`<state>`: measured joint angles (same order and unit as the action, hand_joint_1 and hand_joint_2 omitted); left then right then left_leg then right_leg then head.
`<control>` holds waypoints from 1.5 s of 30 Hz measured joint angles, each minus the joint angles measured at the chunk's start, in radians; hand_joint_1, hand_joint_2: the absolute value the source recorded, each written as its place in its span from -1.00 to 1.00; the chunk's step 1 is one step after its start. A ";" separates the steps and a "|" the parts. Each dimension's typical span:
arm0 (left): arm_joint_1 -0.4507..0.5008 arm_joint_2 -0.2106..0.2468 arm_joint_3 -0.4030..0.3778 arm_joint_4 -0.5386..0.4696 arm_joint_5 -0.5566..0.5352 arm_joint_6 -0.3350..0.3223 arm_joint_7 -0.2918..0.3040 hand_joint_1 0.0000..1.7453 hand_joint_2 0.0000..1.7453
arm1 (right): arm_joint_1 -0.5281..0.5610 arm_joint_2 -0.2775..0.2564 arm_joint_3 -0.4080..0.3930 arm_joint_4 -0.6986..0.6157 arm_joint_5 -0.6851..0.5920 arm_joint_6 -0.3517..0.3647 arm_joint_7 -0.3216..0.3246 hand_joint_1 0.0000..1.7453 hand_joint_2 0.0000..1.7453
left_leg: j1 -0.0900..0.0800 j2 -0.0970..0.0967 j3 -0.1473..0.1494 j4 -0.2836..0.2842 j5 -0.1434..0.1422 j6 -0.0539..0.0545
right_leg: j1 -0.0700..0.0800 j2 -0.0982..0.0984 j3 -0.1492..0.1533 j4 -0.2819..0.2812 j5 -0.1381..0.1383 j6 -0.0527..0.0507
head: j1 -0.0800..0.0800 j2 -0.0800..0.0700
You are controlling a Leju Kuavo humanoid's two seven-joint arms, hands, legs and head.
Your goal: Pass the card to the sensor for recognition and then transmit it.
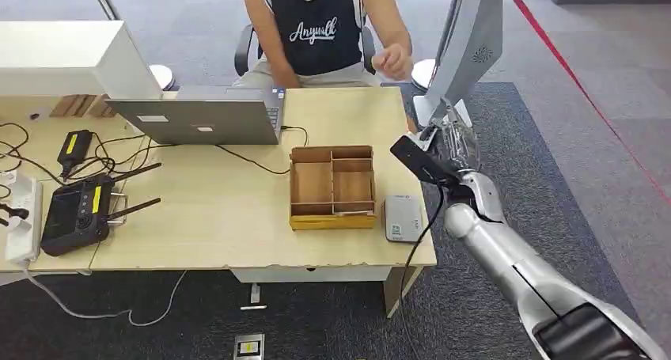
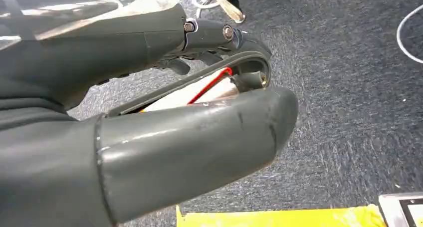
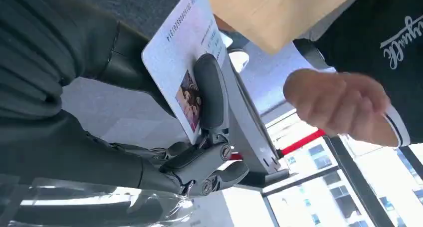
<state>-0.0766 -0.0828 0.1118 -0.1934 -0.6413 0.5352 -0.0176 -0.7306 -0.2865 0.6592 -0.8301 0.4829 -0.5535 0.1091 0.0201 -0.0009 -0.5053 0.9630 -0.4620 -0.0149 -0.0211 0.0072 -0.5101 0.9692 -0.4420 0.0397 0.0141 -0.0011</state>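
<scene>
My right hand [image 1: 453,156] hangs just off the table's right edge and pinches the card [image 1: 413,159]. In the right wrist view the card [image 3: 182,47] is pale with a small photo and printed lines, held between thumb and fingers [image 3: 212,95]. The grey sensor pad [image 1: 403,217] lies flat at the table's near right corner, below and to the left of the card. A seated person's hand [image 1: 393,59] hovers beyond the table's far right corner, fingers loosely curled [image 3: 339,102]. My left hand [image 2: 164,137] hangs over dark carpet and holds nothing.
A wooden compartment box [image 1: 332,187] stands just left of the sensor. A laptop [image 1: 198,119], cables and a black controller [image 1: 75,214] occupy the table's [image 1: 221,217] left half. A tall silver stand [image 1: 468,43] rises right behind my right hand.
</scene>
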 joint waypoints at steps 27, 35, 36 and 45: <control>-0.037 0.014 -0.124 -0.008 -0.011 -0.035 0.053 -1.00 -1.00 | -0.229 0.176 0.051 0.123 0.121 0.111 -0.031 1.00 1.00 | 0.000 0.000 -0.001 0.000 0.001 -0.001 | 0.000 0.000 -0.002 0.003 0.000 0.000 | 0.000 0.000; -0.034 0.016 -0.135 -0.009 0.013 -0.032 0.044 -1.00 -1.00 | -0.241 0.211 0.059 0.188 0.114 0.098 -0.049 -1.00 -1.00 | 0.000 0.000 -0.001 0.000 0.001 -0.001 | 0.000 0.000 -0.002 0.003 0.000 0.000 | 0.000 0.000; -0.033 0.016 -0.136 -0.009 0.016 -0.032 0.043 -1.00 -1.00 | -0.241 0.213 0.059 0.192 0.111 0.096 -0.053 -1.00 -1.00 | 0.000 0.000 -0.001 0.000 0.001 -0.001 | 0.000 0.000 -0.002 0.003 0.000 0.000 | 0.000 0.000; -0.027 0.018 -0.143 -0.009 0.035 -0.023 0.036 -1.00 -1.00 | -0.241 0.219 0.059 0.206 0.077 0.099 -0.071 -1.00 -1.00 | 0.000 0.000 -0.001 0.000 0.002 -0.001 | 0.000 0.000 -0.002 0.003 0.000 0.000 | 0.000 0.000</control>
<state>-0.1040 -0.0652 -0.0317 -0.2026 -0.6058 0.5123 0.0183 -0.9716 -0.0671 0.7183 -0.6237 0.5596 -0.4547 0.0385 0.0202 -0.0009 -0.5058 0.9630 -0.4603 -0.0159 -0.0211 0.0072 -0.5120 0.9720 -0.4417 0.0393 0.0137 -0.0011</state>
